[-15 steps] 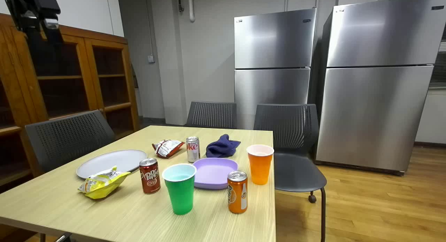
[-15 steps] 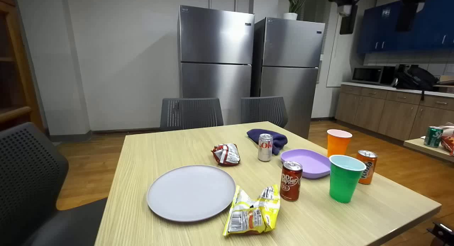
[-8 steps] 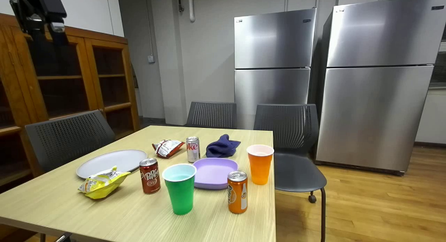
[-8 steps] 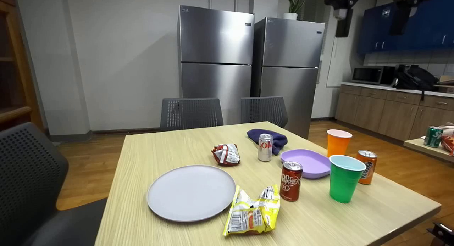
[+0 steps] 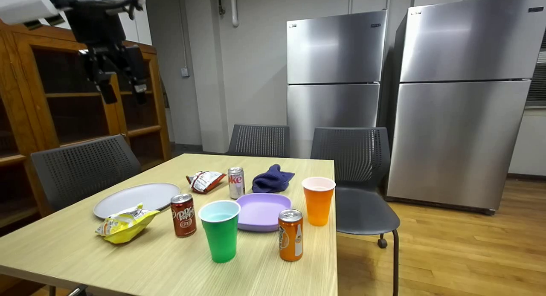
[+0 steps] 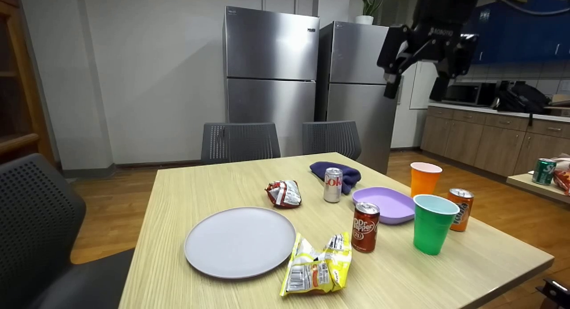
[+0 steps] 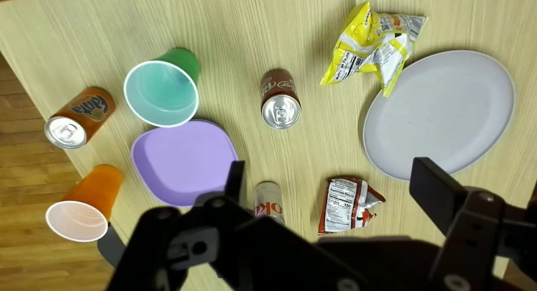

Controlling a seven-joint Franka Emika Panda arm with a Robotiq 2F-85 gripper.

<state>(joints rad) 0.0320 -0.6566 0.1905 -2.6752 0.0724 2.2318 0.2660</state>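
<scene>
Two steel refrigerators [image 5: 465, 112] stand side by side on the far side; a wooden cabinet [image 5: 76, 110] with glazed doors rises at left. Pale worktop [image 5: 162, 262] in front, three dark chairs [image 5: 352, 155] about it, two on the far side, one at left. Pincer [image 6: 415, 90] hangs above the worktop, well apart from the things laid there, jaws parted wide, grasp empty. Below, at left, a large grey plate [image 6: 240, 242]; right of centre, a smaller purple plate [image 7: 184, 161]. Navy cloth [image 5: 273, 179] lies bunched toward the far edge. Green cup [image 5: 220, 240] upright, near, just beside the purple plate; orange cup [image 5: 319, 206], also upright, farther off by the right edge. Yellow bag [image 6: 318, 269], crumpled, at the near side of the grey plate, overlapping its rim in the wrist view; contact between them cannot be told. Red-and-white bag [image 6: 285, 194] lies beyond the grey plate. Dr Pepper can [image 5: 184, 215] upright between the yellow bag and the green cup; Fanta can [image 5: 291, 235] upright at right, nearer than the orange cup; Coke can [image 6: 333, 184] upright too, far, between that red bag and the navy cloth; in the wrist view both show between the pincer's fingers [image 7: 438, 194].
</scene>
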